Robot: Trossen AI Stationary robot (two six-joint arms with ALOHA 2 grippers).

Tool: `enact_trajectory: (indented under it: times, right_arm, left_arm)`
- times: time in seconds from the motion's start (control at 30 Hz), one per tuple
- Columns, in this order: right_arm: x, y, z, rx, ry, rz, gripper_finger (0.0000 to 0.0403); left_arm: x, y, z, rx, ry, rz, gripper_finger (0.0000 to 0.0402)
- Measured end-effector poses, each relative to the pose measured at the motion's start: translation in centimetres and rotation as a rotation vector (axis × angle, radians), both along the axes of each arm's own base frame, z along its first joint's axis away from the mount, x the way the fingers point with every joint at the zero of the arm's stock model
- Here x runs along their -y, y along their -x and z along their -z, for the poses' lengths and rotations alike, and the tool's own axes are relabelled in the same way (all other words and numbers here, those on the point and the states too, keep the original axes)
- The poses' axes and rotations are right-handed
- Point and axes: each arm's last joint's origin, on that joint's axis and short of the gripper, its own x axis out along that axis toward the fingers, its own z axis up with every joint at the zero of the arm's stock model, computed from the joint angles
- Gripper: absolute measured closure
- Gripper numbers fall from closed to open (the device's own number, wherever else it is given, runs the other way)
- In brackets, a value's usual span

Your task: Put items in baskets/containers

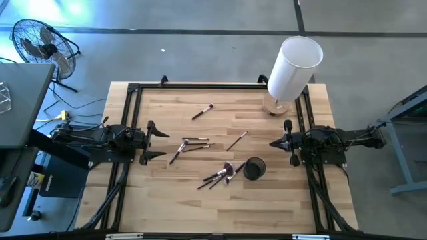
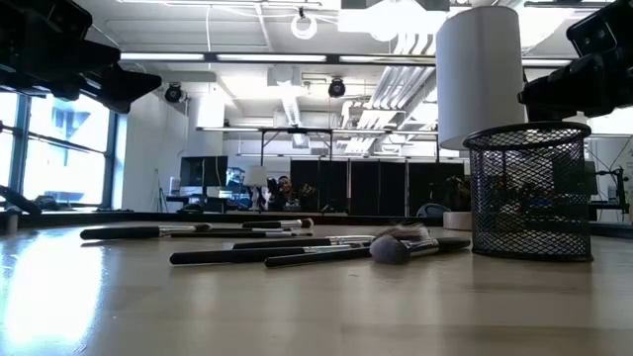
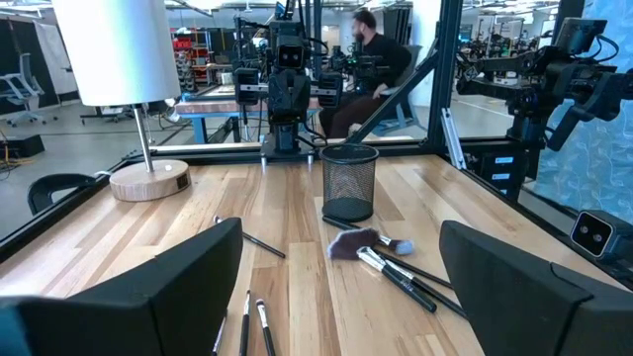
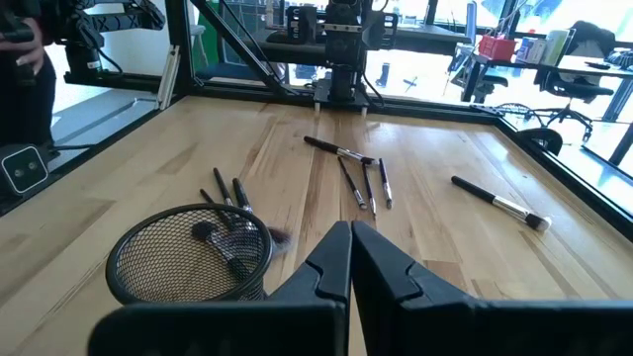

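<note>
Brushes lie scattered across a wooden table (image 1: pixel 167 193) as two robot arms wait at its opposite edges. Some of the makeup brushes (image 1: pixel 220 176) sit in a loose heap just beside a small black mesh cup (image 1: pixel 254 169), which looks empty; another cluster (image 1: pixel 190 146) rests near the left arm, and single brushes lie farther off, one (image 1: pixel 202 111) toward the far side and one (image 1: pixel 237 140) mid-table. The left hand (image 1: pixel 160 142) hovers at the table's left edge with its fingers spread wide and nothing between them. The right hand (image 1: pixel 275 143) hangs opposite with its fingers pressed together, also empty. A tall white cylinder (image 1: pixel 293 67) on a wooden base stands at the far right corner. No brush appears to be in the cup yet, so the job seems barely begun. The thin handles lie flat and overlapping, so a pinch could slip or lift two at once, and the light cup could be nudged or tipped by a careless approach.
</note>
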Motion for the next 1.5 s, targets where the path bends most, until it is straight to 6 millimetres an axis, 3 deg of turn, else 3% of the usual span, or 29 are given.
enact_trajectory:
  times: [0.23, 0.4, 0.6, 0.8, 0.9, 1.03, 1.23, 1.5]
  right_arm:
    - [0.0, 0.0, 0.0, 0.000, 0.000, 0.000, 0.0402]
    - [0.0, 0.0, 0.0, 0.000, 0.000, 0.000, 0.0402]
    - [0.0, 0.0, 0.0, 0.000, 0.000, 0.000, 0.0402]
    - [0.0, 0.0, 0.0, 0.000, 0.000, 0.000, 0.0402]
    - [0.0, 0.0, 0.0, 0.000, 0.000, 0.000, 0.0402]
    - [0.0, 0.0, 0.0, 0.000, 0.000, 0.000, 0.0402]
    - [0.0, 0.0, 0.0, 0.000, 0.000, 0.000, 0.0402]
    - [0.0, 0.0, 0.0, 0.000, 0.000, 0.000, 0.0402]
  left_arm:
    - [0.0, 0.0, 0.0, 0.001, 0.008, 0.001, 0.0062]
    - [0.0, 0.0, -0.2, 0.009, 0.143, -0.002, 0.0062]
    - [-0.6, 0.1, -0.8, 0.021, 0.289, -0.176, 0.0062]
    - [-0.8, -0.1, -4.2, 0.044, 0.229, -0.272, 0.0062]
    - [-0.9, -0.8, -5.8, -0.002, 0.288, -0.345, 0.0062]
    - [-0.9, -2.0, -7.8, -0.112, 0.344, -0.440, 0.0062]
    - [-0.7, -3.9, -8.9, -0.429, 0.430, -0.601, 0.0062]
    - [-0.4, -5.6, -7.3, -0.721, 0.531, -0.787, 0.0062]
